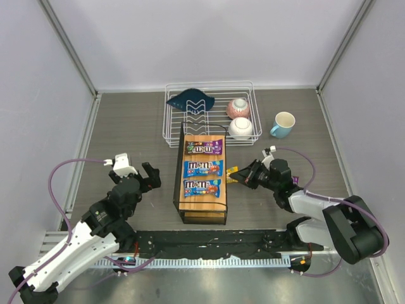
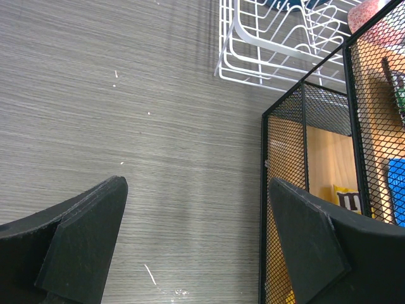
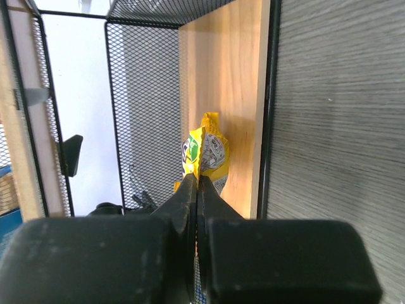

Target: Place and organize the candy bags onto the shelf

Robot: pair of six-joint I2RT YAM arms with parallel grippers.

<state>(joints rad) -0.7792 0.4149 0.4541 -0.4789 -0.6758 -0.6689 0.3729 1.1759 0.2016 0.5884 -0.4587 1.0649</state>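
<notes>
Sliding the yellow candy bag [image 3: 207, 151] onto the lower board [image 3: 221, 69] of the shelf [image 1: 202, 217] looks like the step in hand. Your right pincer [image 3: 197, 185] is clenched on the bag's near end, with the bag roughly level just above the board. I can't tell how deep it is in the opening.

Go in low and straight, set it flat, then release. Watch the black bottom rail [image 3: 273, 95] at the board's edge and the mesh wall [image 3: 145, 95] behind, since the slot under the top plank [image 1: 201, 204] is tight and your fingers could snag.

The plank already carries a purple candy bag [image 1: 203, 147] and two blue candy bags [image 1: 202, 168] in a row.

Your left pincer [image 2: 197, 183] is released, jaws wide, over the counter [image 2: 95, 95] beside the shelf's left side. Back the right arm out rightward, where nothing shows in the way. A white wire dish rack [image 1: 169, 123] sits just behind the shelf's far end.
</notes>
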